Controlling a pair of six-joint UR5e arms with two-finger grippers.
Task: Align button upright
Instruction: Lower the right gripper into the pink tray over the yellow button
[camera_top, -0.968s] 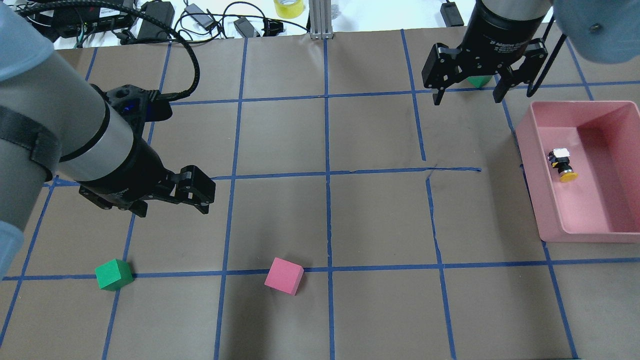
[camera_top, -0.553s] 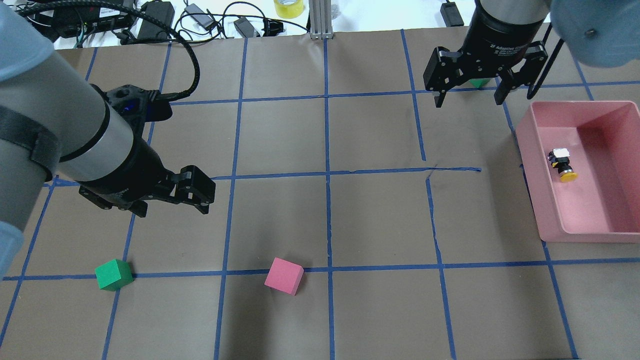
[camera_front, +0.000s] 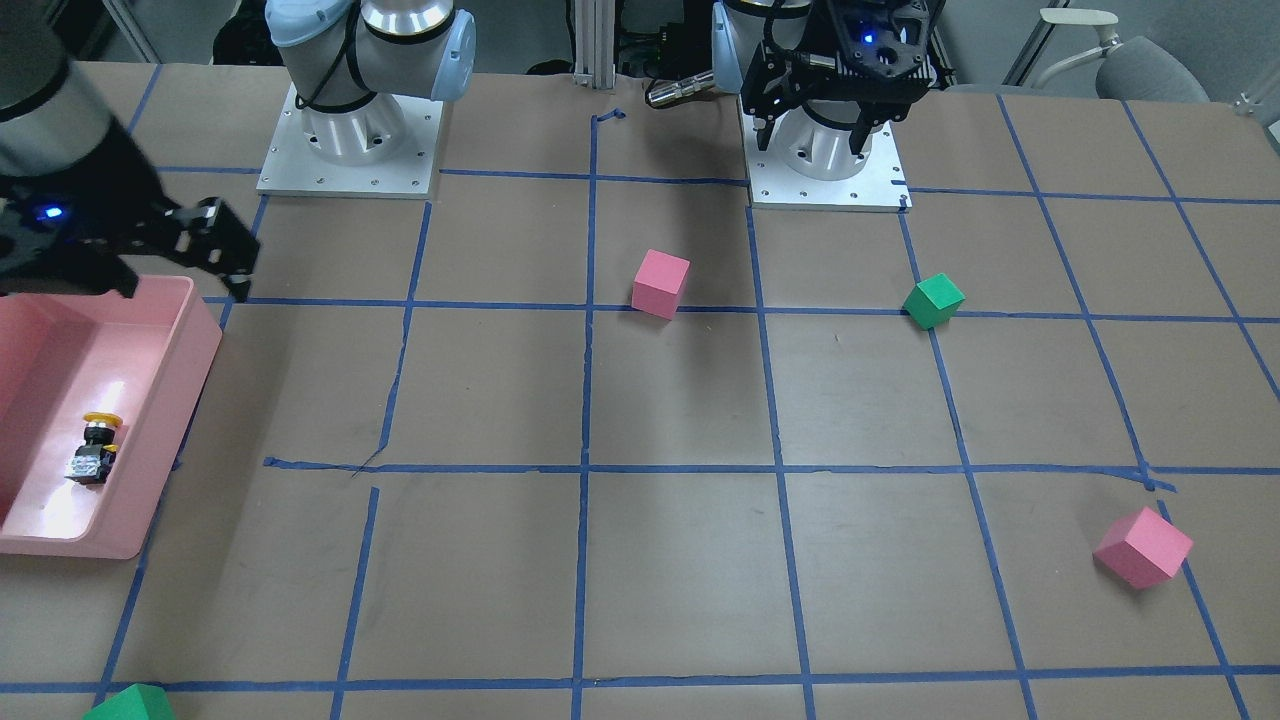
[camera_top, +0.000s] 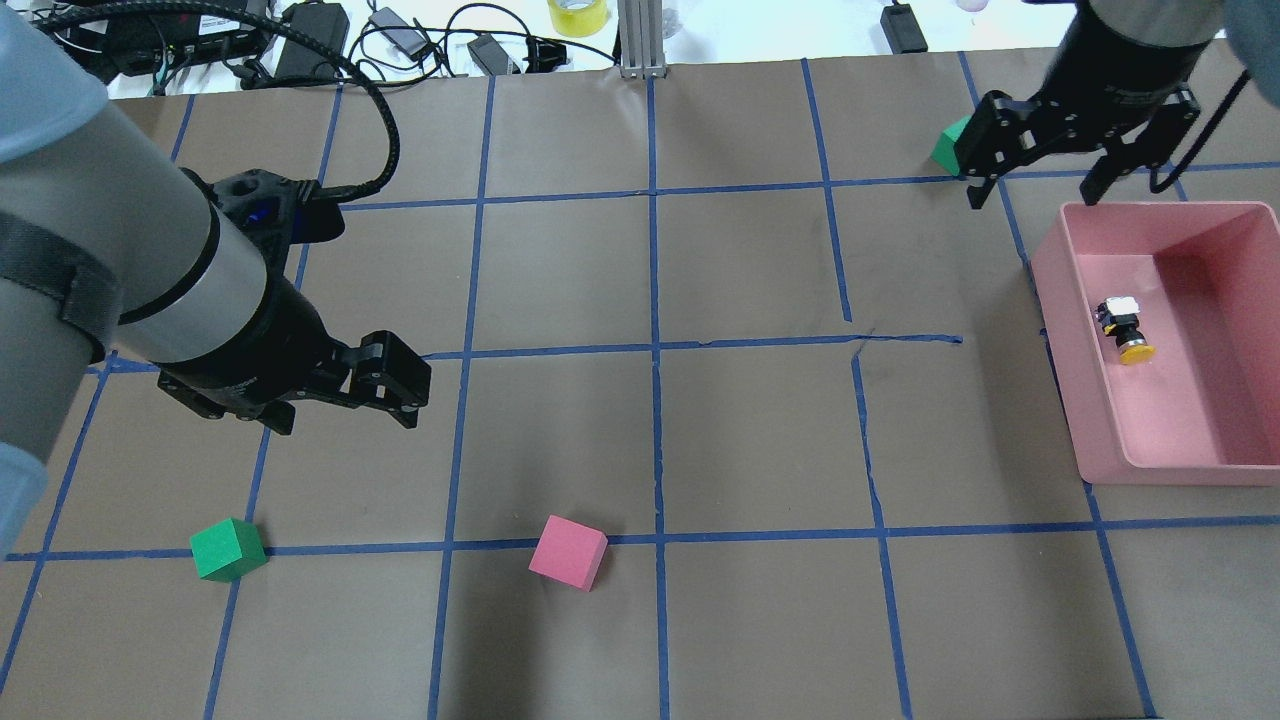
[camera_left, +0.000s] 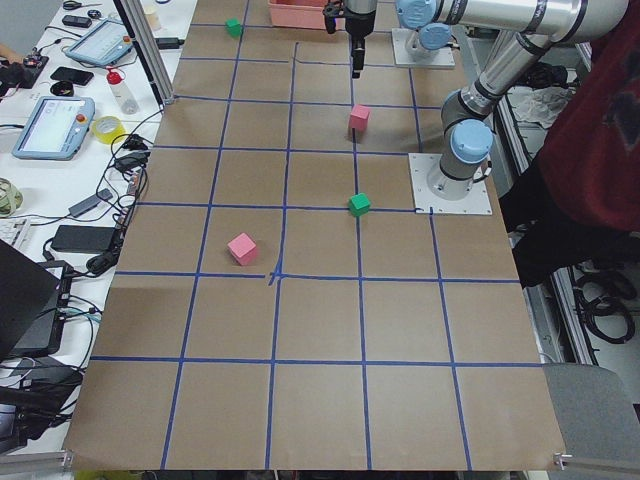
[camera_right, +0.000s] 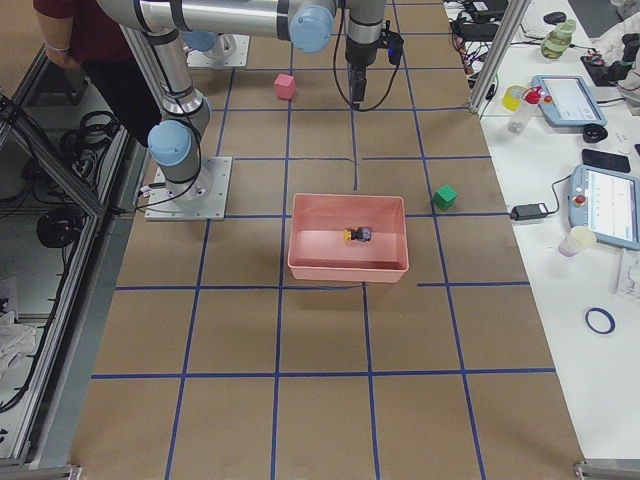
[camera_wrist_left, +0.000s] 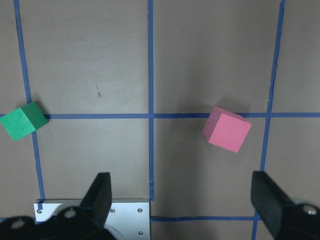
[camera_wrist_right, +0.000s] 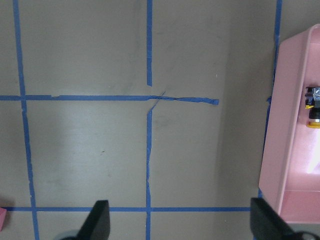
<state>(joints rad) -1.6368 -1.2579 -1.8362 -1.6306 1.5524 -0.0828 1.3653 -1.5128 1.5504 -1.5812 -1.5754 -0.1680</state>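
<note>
The button (camera_top: 1125, 328) lies on its side on the floor of the pink bin (camera_top: 1160, 468), yellow cap toward the robot and grey base away. It also shows in the front view (camera_front: 95, 450) and at the edge of the right wrist view (camera_wrist_right: 314, 107). My right gripper (camera_top: 1032, 195) is open and empty, hovering high over the table left of the bin, apart from the button; it also shows in the front view (camera_front: 180, 285). My left gripper (camera_top: 340, 410) is open and empty, high over the table's left half.
A green cube (camera_top: 950, 150) sits just left of the right gripper. Another green cube (camera_top: 228, 549) and a pink cube (camera_top: 568, 552) lie near the robot's edge. A second pink cube (camera_front: 1143, 547) lies on the far left side.
My right gripper has moved right, toward the bin, uncovering the green cube. The left arm and the button have not moved.
</note>
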